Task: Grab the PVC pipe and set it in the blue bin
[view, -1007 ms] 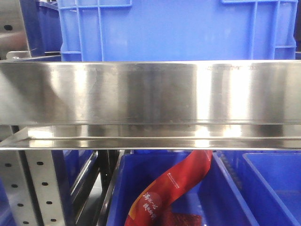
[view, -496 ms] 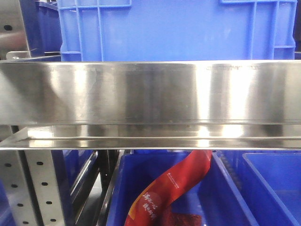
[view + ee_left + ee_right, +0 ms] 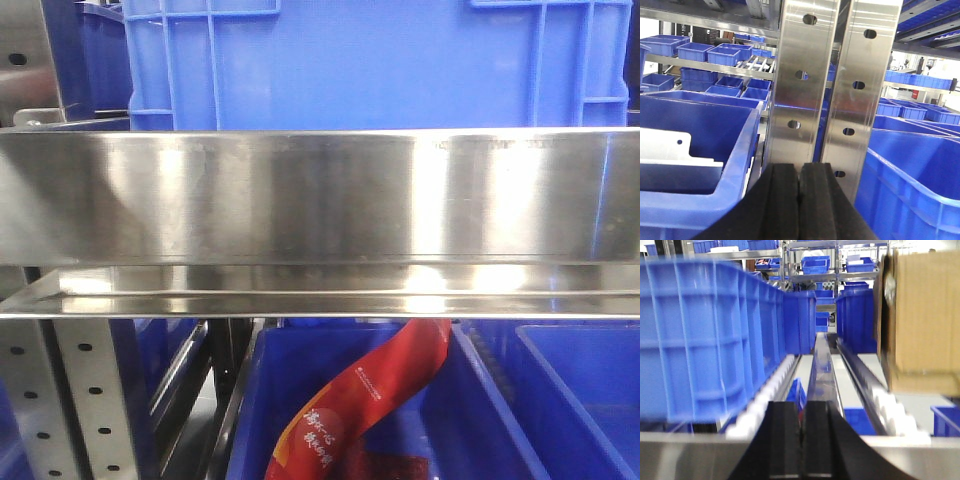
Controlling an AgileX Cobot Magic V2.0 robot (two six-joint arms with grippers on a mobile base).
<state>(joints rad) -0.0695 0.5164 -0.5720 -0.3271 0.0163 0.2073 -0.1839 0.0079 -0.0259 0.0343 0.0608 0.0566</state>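
Observation:
The PVC pipe is out of view in every frame. Blue bins are all around. A large blue bin (image 3: 370, 60) stands on the upper shelf in the front view, and another blue bin (image 3: 255, 400) sits below the rail. My left gripper (image 3: 800, 170) is shut with nothing between its black pads. It faces a perforated steel post (image 3: 805, 90) between two blue bins (image 3: 695, 145) (image 3: 910, 185). My right gripper (image 3: 802, 407) is shut and empty above a steel rail, beside a tall blue bin (image 3: 700, 335). The right wrist view is sharp.
A wide steel shelf rail (image 3: 320, 200) crosses the front view. A red printed packet (image 3: 370, 400) lies in the lower bin. A white plate (image 3: 670, 150) lies in the left bin. A cardboard box (image 3: 920, 315) stands right of the roller track (image 3: 822, 360).

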